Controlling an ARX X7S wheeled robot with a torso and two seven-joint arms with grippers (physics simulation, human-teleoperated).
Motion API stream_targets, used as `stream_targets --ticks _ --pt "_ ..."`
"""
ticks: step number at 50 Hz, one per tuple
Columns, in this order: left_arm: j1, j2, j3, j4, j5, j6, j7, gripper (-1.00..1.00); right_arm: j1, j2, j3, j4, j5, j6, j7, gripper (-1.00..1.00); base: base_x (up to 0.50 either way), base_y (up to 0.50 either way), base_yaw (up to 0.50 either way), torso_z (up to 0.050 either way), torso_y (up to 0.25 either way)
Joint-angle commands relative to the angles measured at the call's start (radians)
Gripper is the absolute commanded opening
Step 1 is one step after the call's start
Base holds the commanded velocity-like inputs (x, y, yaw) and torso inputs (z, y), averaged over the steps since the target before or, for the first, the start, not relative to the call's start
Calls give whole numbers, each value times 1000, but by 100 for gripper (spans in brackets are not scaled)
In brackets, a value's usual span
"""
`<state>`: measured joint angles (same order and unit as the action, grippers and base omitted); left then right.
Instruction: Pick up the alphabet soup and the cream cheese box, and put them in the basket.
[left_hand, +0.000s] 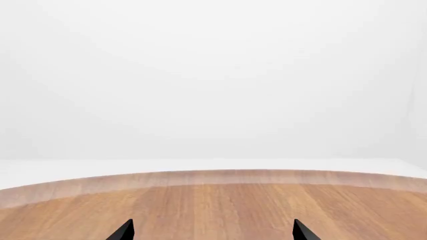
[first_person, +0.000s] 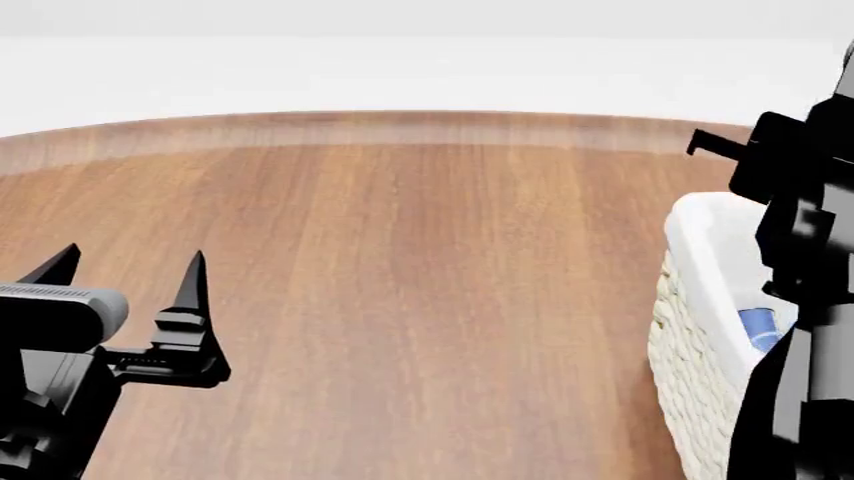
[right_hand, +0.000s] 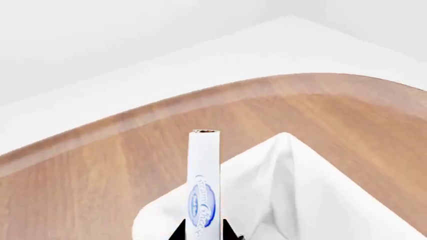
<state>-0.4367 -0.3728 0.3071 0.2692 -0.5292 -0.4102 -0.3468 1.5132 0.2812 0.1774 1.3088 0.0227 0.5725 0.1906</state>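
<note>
The cream cheese box (right_hand: 204, 187), thin and white with a blue logo, stands edge-on between the fingers of my right gripper (right_hand: 204, 231), which is shut on it. It hangs over the white-lined corner of the basket (right_hand: 293, 190). In the head view the basket (first_person: 694, 300) sits at the right edge, half hidden by my right arm. A blue-labelled can, the alphabet soup (first_person: 759, 327), lies inside it. My left gripper (first_person: 127, 275) hovers open over bare wood at the left. In the left wrist view the left gripper (left_hand: 212, 231) has nothing between its fingers.
The round wooden table (first_person: 400, 280) spreads between the arms, its curved far edge (left_hand: 213, 176) meeting a white floor and wall. My right arm (first_person: 801, 250) covers most of the basket's right side.
</note>
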Motion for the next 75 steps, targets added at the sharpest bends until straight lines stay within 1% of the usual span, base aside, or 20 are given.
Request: stream_targets --ticks 1,12,18,31,32,49,55,56,58,60,61,62,63,65,66,68,69,71,72,75 --pt "3 -2 1 2 -1 5 -2 100 0 33 30 -23 9 39 74 -100 0 0 0 0 0" --pt "2 -3 0 6 -5 4 -6 100 -24 52 64 -31 28 64 132 -100 0 0 0 0 1" --pt "1 -4 0 5 -6 5 -8 100 -31 59 74 -8 29 46 163 -100 0 0 0 0 0" --pt "0 -6 1 1 -7 7 -9 100 -43 60 86 -6 35 49 160 -100 0 0 0 0 0" --pt "0 -6 1 2 -8 7 -10 100 -43 60 87 -6 35 49 158 100 0 0 0 0 0" --pt "1 -5 7 -8 -6 16 -9 100 -38 56 93 -5 32 40 153 100 0 0 0 0 0" --pt "1 -5 9 -10 -5 17 -10 100 -21 46 64 -13 8 5 141 100 0 0 0 0 0" --pt "0 -4 10 -9 -4 16 -12 100 -20 28 38 -59 -5 -29 101 100 0 0 0 0 0" --pt "-1 -6 9 -4 -8 12 -14 100 -45 8 21 -173 -7 -1 65 100 0 0 0 0 0" --pt "-3 -4 10 -7 7 21 -22 100 -91 -27 -68 -373 -62 54 26 100 0 0 0 0 0" --pt "-5 -4 10 -9 3 20 -20 100 -110 -36 -76 -438 -60 70 9 100 0 0 0 0 0" --pt "-8 -3 8 -12 0 18 -20 100 -138 -50 -59 -520 -29 81 -25 100 0 0 0 0 0" --pt "-10 -2 6 -11 0 19 -21 100 -180 -67 -95 -634 -29 118 -72 100 0 0 0 0 0" --pt "-9 -2 4 -9 -2 21 -23 100 -230 -79 -106 -743 -15 143 -106 100 0 0 0 0 0" --pt "-8 0 4 -10 6 29 -27 100 -298 -88 -131 -858 11 154 -172 100 0 0 0 0 0" --pt "-10 3 5 -15 10 33 -30 100 -364 -99 -133 -955 25 177 -186 100 0 0 0 0 0" --pt "-14 7 4 -16 11 34 -34 100 -439 -106 -146 -1050 30 167 -200 100 0 0 0 0 0" --pt "-17 10 4 -15 14 35 -39 100 -501 -106 -168 -1126 23 151 -207 100 0 0 0 0 0" --pt "-18 14 5 -6 24 42 -48 100 -567 -108 -181 -1188 26 113 -218 100 0 0 0 0 0" --pt "-24 17 17 15 38 32 -66 100 -664 -98 -252 -1258 -22 37 -213 100 0 0 0 0 0"
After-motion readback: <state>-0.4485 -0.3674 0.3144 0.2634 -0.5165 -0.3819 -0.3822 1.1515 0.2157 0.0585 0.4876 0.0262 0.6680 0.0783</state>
